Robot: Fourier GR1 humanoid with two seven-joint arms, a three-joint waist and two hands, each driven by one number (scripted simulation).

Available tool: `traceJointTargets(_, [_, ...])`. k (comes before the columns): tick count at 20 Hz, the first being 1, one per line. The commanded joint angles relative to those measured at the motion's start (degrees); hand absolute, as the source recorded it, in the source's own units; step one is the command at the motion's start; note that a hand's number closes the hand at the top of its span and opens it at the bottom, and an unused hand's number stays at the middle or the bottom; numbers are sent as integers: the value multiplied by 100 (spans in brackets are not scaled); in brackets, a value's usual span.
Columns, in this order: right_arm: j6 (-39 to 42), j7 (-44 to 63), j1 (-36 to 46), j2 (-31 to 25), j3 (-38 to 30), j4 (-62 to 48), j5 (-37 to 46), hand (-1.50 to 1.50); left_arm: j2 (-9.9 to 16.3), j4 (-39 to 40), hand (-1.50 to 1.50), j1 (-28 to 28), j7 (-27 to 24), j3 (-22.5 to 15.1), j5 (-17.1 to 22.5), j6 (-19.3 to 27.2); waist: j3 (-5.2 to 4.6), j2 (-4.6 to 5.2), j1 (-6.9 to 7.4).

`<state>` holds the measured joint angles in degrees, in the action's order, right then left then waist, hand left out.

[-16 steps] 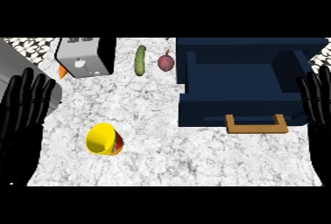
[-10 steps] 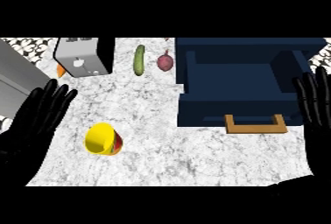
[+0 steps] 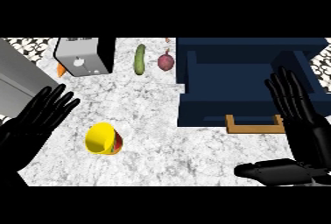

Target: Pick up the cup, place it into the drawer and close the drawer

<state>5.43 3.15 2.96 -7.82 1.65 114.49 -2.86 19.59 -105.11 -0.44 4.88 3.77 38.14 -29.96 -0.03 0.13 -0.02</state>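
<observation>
The yellow cup (image 3: 102, 138) stands upright on the marble counter (image 3: 161, 144), its mouth facing up, with a red and green pattern showing along its lower right edge. It sits well apart from the dark blue drawer (image 3: 223, 103), which stands open with its wooden handle (image 3: 254, 127) pointing toward the robot.

The left hand (image 3: 40, 116) is just beside the cup to its upper left, fingers straight and spread wide, holding nothing. The right hand (image 3: 297, 111) hovers over the drawer's right side above the handle, fingers also straight and empty.

The step in hand looks like the approach to the cup, and the left hand is the closer one. To do it well, that hand should come down beside the cup's body and curl round its wall, not its open rim, since an upright cup may tip over if nudged. The right hand would do best to keep clear of the drawer opening.

A toaster (image 3: 82, 57), a cucumber (image 3: 139, 59) and a reddish vegetable (image 3: 166, 61) sit at the back, away from the work.
</observation>
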Motion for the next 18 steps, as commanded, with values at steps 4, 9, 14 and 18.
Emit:
traceJointTargets(4, [144, 261, 462, -76, -267, -241, -252, -150, -51, 1835, -150, -621, -644, 305, -761, -692, 1, -3, -19])
traceJointTargets(9, [344, 291, 1053, -343, -611, -640, -433, -150, -225, 3049, -150, -910, -1386, 184, -1719, -930, -2, 9, -34])
traceJointTargets(14, [77, -44, 1045, -41, -348, -907, 78, -150, -328, 3931, -150, -1097, -2208, 261, -2590, -734, 0, -1, -14])
traceJointTargets(18, [299, 202, 1242, -238, -660, -865, -308, -150, -191, 4563, -150, -1072, -2733, 257, -3017, -897, 1, -6, -10])
